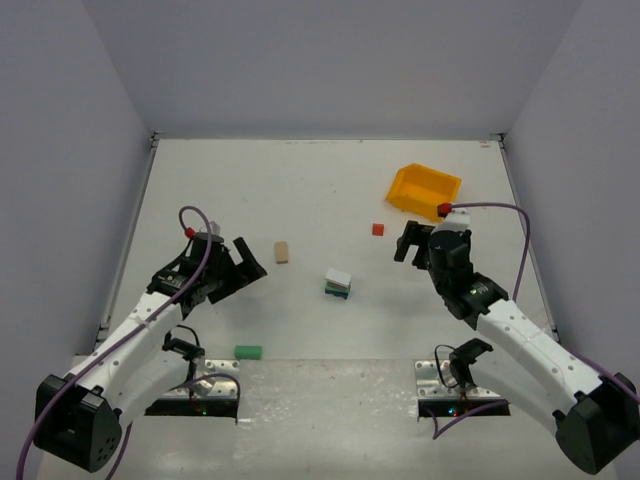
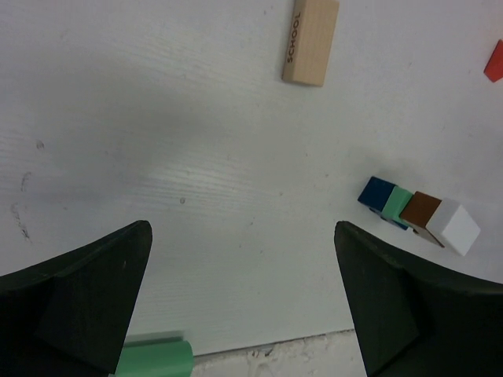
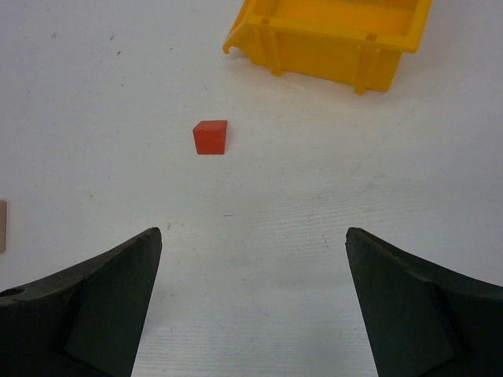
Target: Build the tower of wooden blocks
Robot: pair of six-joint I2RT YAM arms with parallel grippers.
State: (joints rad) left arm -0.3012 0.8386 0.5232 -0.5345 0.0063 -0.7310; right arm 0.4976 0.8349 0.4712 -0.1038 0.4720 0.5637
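A short stack of blocks (image 1: pixel 338 283) stands mid-table: blue, green and brown with a white one on top; it also shows in the left wrist view (image 2: pixel 419 214). A tan block (image 1: pixel 282 252) lies left of it and shows in the left wrist view (image 2: pixel 310 42). A small red cube (image 1: pixel 378 229) lies to the stack's upper right, ahead of my right gripper in its wrist view (image 3: pixel 211 137). A green block (image 1: pixel 248 352) lies near the front edge, and in the left wrist view (image 2: pixel 153 358). My left gripper (image 1: pixel 243 268) is open and empty. My right gripper (image 1: pixel 408 243) is open and empty.
A yellow plastic bin (image 1: pixel 425 190) sits at the back right, behind the red cube; it also shows in the right wrist view (image 3: pixel 330 35). Grey walls close the table on three sides. Metal base plates (image 1: pixel 440 385) lie at the near edge.
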